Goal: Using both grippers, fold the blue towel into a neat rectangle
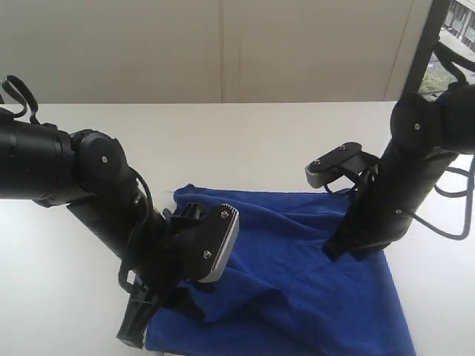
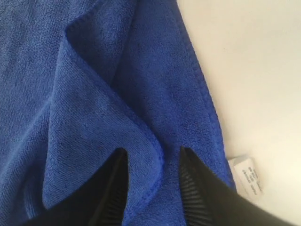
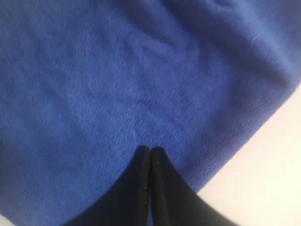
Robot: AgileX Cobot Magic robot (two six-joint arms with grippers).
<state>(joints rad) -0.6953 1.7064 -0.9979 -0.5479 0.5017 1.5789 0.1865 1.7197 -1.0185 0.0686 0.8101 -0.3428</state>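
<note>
The blue towel lies rumpled on the white table, with loose folds across its middle. My left gripper hovers above the towel's near left part. In the left wrist view its jaws stand apart, and my left gripper hovers above a hemmed fold of the blue towel without pinching it. A white tag sticks out beside one finger. My right gripper hovers over the towel's right part. In the right wrist view my right gripper is shut, tips together over the blue towel near its edge.
A pale wall runs behind the table, and a dark window frame stands at the far right. Bare table top shows beyond the towel and to its left and right.
</note>
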